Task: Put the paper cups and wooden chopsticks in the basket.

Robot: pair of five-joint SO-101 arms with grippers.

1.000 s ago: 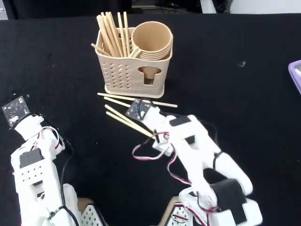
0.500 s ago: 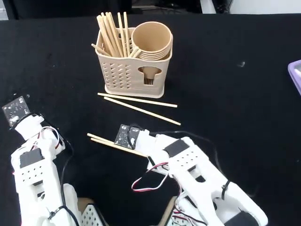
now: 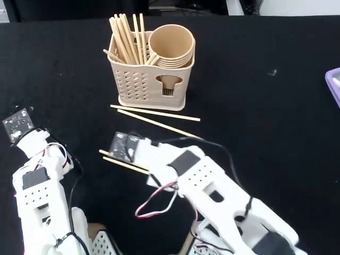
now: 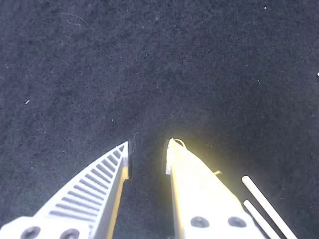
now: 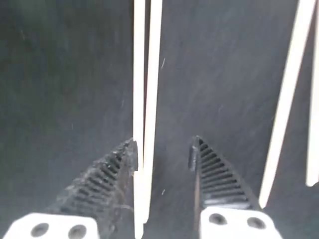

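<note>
The black counter (image 3: 276, 133) carries the slotted basket (image 3: 139, 85), my landmark. One of its compartments holds the stacked paper cups (image 3: 171, 45), the other a bundle of chopsticks (image 3: 125, 37) standing on end.

My right hand (image 5: 164, 144) is on the near side of the basket, well apart from it. It is much the nearer of my two hands to the loose pair of chopsticks (image 3: 119, 160) lying flat there. In the right wrist view the pair's long axis runs straight out ahead between my jaws, close against one of them. The jaws stand apart and clamp nothing, so I judge that closing them would pinch both sticks.

My left hand (image 4: 147, 147) is farther from the basket, over bare counter, parted and empty.

A second pair (image 3: 159, 118) lies just in front of the basket.
</note>
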